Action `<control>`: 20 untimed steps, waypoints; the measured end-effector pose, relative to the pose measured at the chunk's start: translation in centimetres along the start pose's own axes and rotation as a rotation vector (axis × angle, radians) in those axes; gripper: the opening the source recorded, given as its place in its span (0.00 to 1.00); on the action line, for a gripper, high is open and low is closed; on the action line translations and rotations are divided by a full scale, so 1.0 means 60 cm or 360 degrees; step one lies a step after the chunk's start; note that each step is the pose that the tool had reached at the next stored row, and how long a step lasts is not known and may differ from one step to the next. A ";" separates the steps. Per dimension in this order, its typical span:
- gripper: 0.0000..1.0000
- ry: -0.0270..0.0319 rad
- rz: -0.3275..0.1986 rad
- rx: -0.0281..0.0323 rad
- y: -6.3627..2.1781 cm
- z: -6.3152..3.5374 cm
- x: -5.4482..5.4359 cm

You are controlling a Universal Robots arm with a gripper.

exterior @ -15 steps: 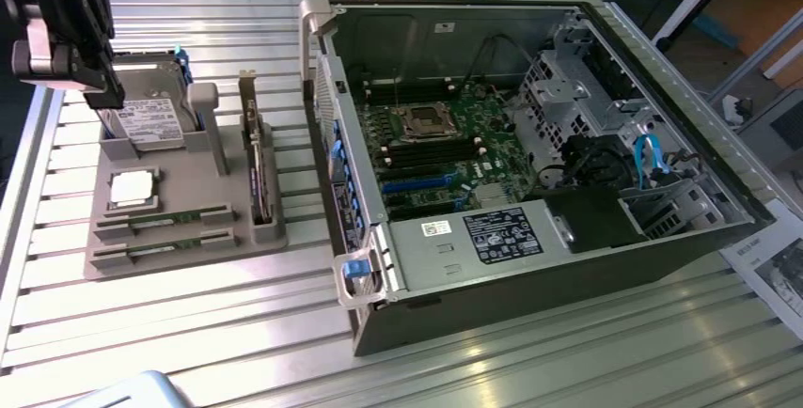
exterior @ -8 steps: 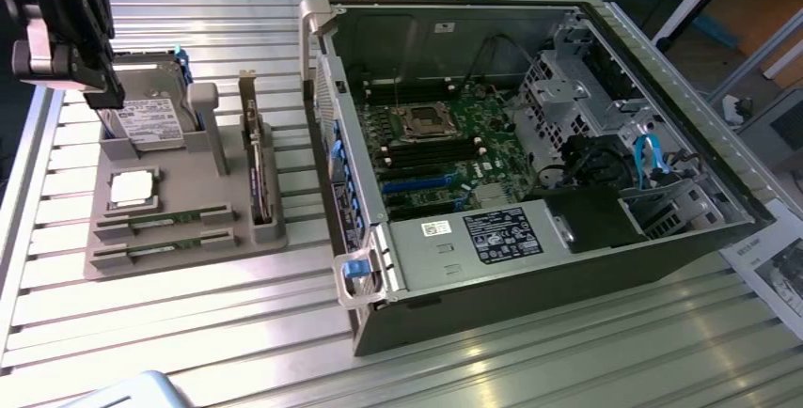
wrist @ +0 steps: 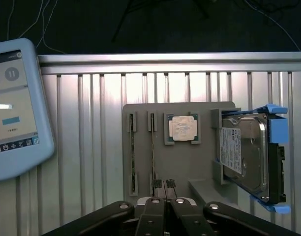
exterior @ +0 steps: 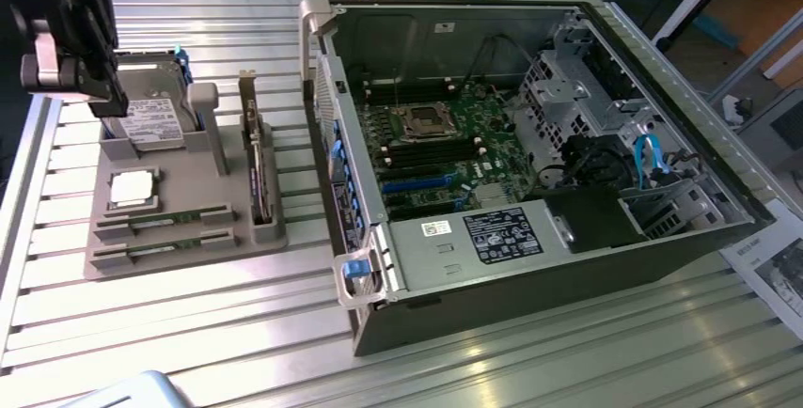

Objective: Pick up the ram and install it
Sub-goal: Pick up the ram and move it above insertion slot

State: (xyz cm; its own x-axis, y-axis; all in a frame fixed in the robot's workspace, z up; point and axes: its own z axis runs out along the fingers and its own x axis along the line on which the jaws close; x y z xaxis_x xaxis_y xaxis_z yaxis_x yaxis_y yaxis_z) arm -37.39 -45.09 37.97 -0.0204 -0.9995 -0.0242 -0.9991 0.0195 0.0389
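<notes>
On a slatted metal table [exterior: 150,314], a grey holder [exterior: 188,182] carries the ram [wrist: 153,155] on edge in a narrow slot, a silver processor [wrist: 183,129] and a hard drive [wrist: 244,152]. Its white label looks printed but is unreadable. The gripper [wrist: 163,183], fingers pressed together and empty, is high above the holder. An open computer case [exterior: 540,286] stands beside the holder.

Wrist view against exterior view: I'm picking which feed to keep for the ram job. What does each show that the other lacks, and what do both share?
Wrist view adds: a tablet's lit screen.
Exterior view adds: the open computer case and its motherboard.
Both share: the gripper, the fixture, two ram sticks in its slots, the silver processor and the hard drive in its blue bracket.
</notes>
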 end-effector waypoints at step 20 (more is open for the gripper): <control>0.10 0.00000 0.0000 0.00001 -0.003 0.076 0.008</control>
State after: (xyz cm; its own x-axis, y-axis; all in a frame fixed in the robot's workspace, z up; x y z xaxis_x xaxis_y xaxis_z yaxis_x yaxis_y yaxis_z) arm -37.39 -45.46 33.40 -0.0205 -0.9995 -0.0242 -0.9991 0.0195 0.0388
